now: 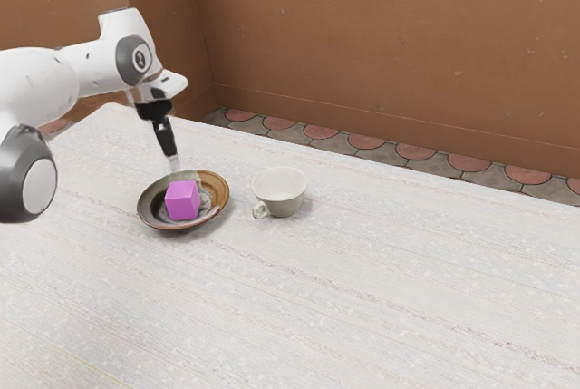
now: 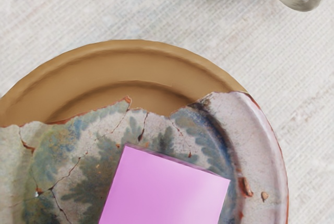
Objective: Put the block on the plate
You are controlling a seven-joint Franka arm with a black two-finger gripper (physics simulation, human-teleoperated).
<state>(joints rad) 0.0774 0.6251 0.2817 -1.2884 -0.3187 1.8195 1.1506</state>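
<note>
Pink block (image 1: 182, 201) resting on the plate (image 1: 220, 191), my arm (image 1: 95, 64) reaches from the exterior view's left, its tool (image 1: 173, 164) pointing down near the block, whether open or closed I cannot tell.

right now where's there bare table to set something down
Bare tabletop stretches from the cup toward the exterior view's right, and below the plate in that view. Crowded: the plate, with the block on it, the gripper near and the cup beside.
</note>
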